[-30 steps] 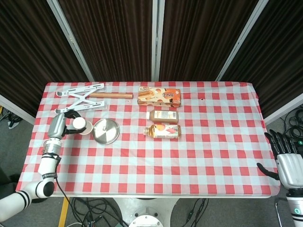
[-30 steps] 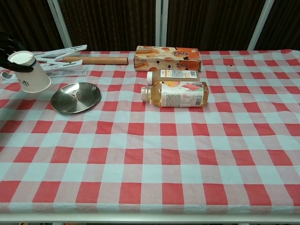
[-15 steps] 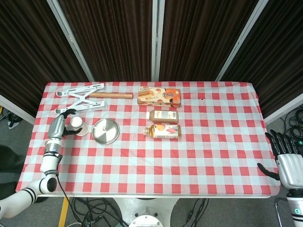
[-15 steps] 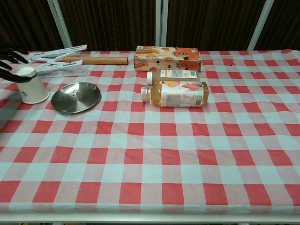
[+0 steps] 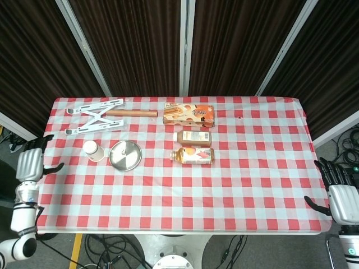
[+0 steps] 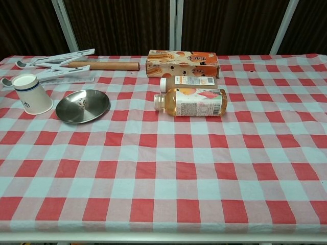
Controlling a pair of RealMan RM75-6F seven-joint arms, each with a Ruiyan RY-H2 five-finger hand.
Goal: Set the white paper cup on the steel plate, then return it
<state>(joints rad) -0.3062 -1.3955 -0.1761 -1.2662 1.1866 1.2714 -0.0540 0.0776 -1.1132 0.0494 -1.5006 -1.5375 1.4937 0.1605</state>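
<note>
Dark ribbed panels with pale posts back a table under red-and-white check cloth. From largest down: a white folding rack lies at ten o'clock with a wooden rolling pin touching it; an orange snack box sits at twelve, its print too small to read; below it lie a small brown bottle and a labelled juice bottle on its side. Left of centre rests the steel plate, and just beside it at nine o'clock the white paper cup stands upside down, blue-banded, apart from the plate. Off the table's edges, the left hand and right hand hold nothing, fingers spread.
</note>
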